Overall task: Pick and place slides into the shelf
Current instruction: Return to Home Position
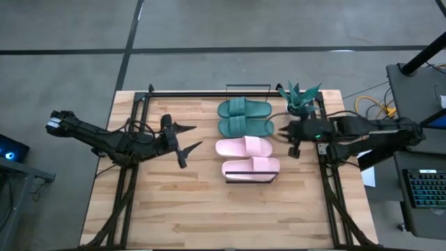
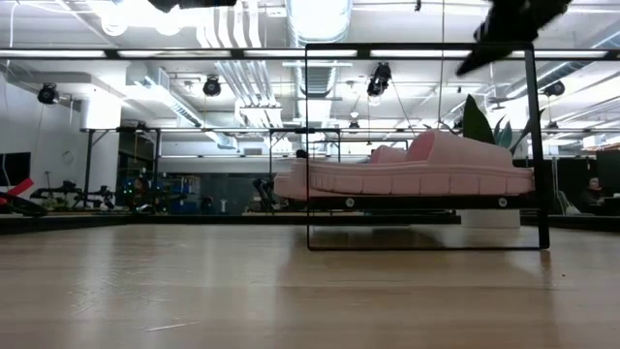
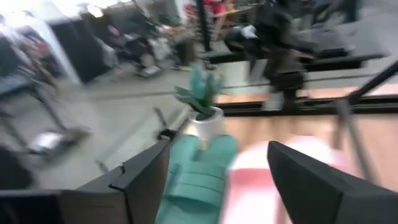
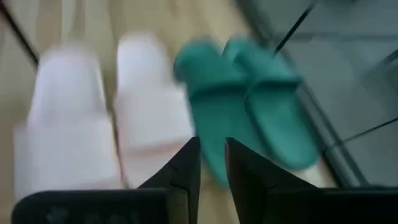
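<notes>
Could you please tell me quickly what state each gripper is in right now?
Left gripper: wide open, holding nothing, left of the slides.
Right gripper: barely open, narrow gap, holding nothing, right of the slides.

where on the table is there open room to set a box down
The widest bare wood is the near part of the table, in front of the pink slides. Another patch lies behind the left gripper, beside the teal slides. It is crowded by the left gripper.

Low view: the nearest pink slide (image 2: 407,174) hides the teal slides (image 1: 244,117) behind it. At upper right, the frame edge cuts off a dark arm (image 2: 513,24).
</notes>
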`<state>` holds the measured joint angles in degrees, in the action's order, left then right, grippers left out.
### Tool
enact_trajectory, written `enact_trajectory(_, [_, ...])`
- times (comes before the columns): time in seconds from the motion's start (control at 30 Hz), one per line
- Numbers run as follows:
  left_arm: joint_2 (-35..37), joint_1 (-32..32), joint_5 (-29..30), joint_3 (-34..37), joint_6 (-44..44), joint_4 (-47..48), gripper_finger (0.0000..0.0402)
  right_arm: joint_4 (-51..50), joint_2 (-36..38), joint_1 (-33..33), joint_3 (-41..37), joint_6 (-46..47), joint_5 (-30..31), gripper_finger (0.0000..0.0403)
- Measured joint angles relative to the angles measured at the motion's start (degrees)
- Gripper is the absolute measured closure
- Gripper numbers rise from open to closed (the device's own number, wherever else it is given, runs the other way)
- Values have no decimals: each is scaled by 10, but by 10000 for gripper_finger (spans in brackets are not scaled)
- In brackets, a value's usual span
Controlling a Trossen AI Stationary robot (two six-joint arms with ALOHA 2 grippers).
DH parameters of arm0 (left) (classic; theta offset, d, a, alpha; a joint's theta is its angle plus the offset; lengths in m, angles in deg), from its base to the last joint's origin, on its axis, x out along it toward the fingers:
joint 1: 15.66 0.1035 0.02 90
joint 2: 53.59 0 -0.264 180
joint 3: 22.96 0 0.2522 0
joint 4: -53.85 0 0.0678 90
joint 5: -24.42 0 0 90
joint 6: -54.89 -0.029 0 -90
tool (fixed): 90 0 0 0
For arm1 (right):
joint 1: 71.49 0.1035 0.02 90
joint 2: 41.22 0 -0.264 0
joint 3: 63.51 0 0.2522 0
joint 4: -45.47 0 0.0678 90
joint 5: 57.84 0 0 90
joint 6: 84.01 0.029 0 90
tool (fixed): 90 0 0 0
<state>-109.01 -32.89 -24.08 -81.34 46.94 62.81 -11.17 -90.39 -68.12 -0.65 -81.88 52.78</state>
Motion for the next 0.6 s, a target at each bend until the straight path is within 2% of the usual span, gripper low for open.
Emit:
enact_trajectory(0.1, [17,0,-71,7,67,43,177,47,49,0,-7,-18,10,346])
enact_trajectory(0.23, [32,0,-173,55,74,52,236,87,97,0,-17,-46,10,351])
enact_trajectory(0.33, [55,6,-192,99,53,27,285,96,118,0,-21,-47,10,350])
enact_trajectory(0.47, [81,81,-212,159,-16,-81,347,97,127,0,-28,-47,10,349])
enact_trajectory(0.6, [122,185,-318,188,-5,-61,395,112,124,0,-40,-44,4,349])
